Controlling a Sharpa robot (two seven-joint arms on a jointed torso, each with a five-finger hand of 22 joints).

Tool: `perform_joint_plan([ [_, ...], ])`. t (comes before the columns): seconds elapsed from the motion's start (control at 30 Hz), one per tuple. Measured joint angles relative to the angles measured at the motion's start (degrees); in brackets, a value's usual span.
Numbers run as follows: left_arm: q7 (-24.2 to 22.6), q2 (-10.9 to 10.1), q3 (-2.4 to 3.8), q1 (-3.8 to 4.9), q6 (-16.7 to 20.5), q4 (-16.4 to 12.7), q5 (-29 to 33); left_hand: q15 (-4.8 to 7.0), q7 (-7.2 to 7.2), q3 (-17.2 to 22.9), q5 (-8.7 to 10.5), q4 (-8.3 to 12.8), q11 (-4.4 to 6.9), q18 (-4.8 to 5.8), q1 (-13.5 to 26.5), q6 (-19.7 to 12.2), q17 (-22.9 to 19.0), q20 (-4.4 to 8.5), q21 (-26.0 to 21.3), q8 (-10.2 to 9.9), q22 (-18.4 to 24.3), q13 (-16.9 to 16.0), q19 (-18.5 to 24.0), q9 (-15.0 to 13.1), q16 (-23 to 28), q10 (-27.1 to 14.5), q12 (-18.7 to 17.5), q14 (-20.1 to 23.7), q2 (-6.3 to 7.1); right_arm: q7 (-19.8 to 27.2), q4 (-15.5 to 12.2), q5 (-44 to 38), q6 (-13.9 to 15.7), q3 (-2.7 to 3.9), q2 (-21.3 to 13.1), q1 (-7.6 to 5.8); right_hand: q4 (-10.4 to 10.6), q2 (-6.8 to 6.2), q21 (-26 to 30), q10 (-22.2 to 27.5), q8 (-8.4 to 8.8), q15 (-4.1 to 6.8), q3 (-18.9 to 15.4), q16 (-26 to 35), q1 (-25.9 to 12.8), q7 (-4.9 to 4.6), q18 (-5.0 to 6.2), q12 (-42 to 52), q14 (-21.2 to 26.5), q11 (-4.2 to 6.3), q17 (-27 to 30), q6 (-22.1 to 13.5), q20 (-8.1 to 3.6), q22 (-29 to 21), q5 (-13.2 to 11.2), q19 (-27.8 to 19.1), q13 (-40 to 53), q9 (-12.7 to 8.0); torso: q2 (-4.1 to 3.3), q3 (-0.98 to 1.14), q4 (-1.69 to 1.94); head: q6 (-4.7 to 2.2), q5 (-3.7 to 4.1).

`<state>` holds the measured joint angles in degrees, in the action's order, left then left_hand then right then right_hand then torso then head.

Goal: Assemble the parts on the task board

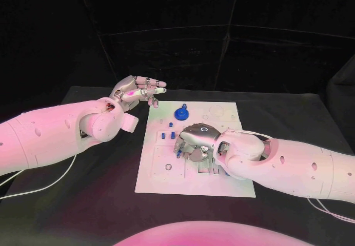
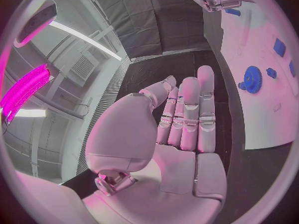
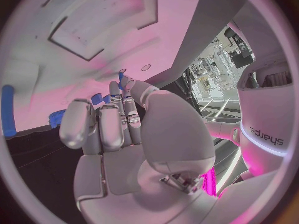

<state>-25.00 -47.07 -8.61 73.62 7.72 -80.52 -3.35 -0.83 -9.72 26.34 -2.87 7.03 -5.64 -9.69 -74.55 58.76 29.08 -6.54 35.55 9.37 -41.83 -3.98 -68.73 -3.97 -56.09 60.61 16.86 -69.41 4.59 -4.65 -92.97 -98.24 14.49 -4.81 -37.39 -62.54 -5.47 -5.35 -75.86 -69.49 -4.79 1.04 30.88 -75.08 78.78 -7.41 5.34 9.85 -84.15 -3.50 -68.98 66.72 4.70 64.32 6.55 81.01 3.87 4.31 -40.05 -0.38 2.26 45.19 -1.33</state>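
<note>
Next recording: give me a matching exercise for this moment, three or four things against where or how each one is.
Things:
1. left hand
2. right hand
3. blue gear
4. task board

States:
A. lies white on the black table
B. raised beside the board's far left corner, holding nothing
C. sits at the board's far end
D. fingers above the board's middle

Pairs: 1-B, 2-D, 3-C, 4-A

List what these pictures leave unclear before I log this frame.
- Head view: the right hand covers the task board beneath it; whether it holds a part is hidden.
- Right wrist view: the fingers blur against a blue part; contact unclear.
- Small blue parts: shapes too small.
</note>
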Motion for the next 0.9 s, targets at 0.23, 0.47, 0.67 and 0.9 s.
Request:
perform_joint_plan([
  [0.23,0.0,0.0,0.0,0.0,-0.1,0.1,0.0,0.0,0.0,0.0,0.0,0.0,0.0,0.0,0.0,0.0,0.0,0.0,0.0,0.0,0.0,0.0,0.0,0.0,0.0,0.0,0.0,0.0,0.0,0.0,-0.4,-0.4,-0.3,0.0,-0.3,-0.01,0.0,0.0,0.0,0.0,0.02,0.0,0.0,0.0,0.0,0.0,0.0,-0.1,0.0,0.0,0.0,0.0,0.0,0.0,0.0,0.0,0.0,0.0,0.01,0.01,-0.03,0.18,-0.04],
  [0.47,0.0,0.0,0.0,0.0,-0.1,0.2,0.0,0.0,0.0,0.0,0.0,0.0,0.0,0.0,0.0,0.0,0.0,0.0,0.0,0.0,0.0,0.0,0.0,0.0,0.0,0.0,0.0,0.0,0.0,0.1,-0.5,-0.6,-0.4,0.0,-0.4,-0.01,0.0,0.0,0.0,0.0,0.03,0.0,0.0,0.0,0.0,0.01,0.0,-0.1,0.0,-0.01,0.0,0.0,0.0,0.0,0.0,0.0,0.0,0.0,0.02,0.01,-0.04,0.2,-0.05],
  [0.67,0.0,0.0,0.0,0.0,-0.2,0.2,0.0,0.0,0.0,0.0,0.0,0.0,0.0,0.0,0.0,0.0,0.0,0.0,0.0,0.0,0.0,0.0,0.0,0.0,0.0,0.0,0.0,0.0,0.0,0.1,-0.5,-0.7,-0.6,-0.04,-0.3,0.0,-0.1,0.0,0.0,0.1,0.04,0.0,0.1,0.0,0.0,0.01,0.0,-0.1,0.0,-0.1,0.0,0.0,0.0,0.0,0.0,0.0,0.0,0.0,0.02,0.0,-0.04,0.24,-0.02],
  [0.9,0.0,-0.1,0.0,0.0,-0.3,0.2,0.0,0.0,0.0,0.0,0.0,0.0,0.0,0.01,0.0,0.0,0.0,0.0,0.0,0.0,0.0,0.0,0.0,0.0,0.0,0.0,0.0,0.0,0.0,0.1,-0.5,-1.0,-0.9,-0.07,-0.1,0.04,-0.1,-0.01,0.0,0.1,0.04,0.0,0.1,0.0,0.0,0.01,0.0,-0.1,0.0,-0.1,0.0,0.0,0.0,0.0,0.0,0.0,0.0,0.0,0.01,-0.03,-0.03,0.28,0.01],
])
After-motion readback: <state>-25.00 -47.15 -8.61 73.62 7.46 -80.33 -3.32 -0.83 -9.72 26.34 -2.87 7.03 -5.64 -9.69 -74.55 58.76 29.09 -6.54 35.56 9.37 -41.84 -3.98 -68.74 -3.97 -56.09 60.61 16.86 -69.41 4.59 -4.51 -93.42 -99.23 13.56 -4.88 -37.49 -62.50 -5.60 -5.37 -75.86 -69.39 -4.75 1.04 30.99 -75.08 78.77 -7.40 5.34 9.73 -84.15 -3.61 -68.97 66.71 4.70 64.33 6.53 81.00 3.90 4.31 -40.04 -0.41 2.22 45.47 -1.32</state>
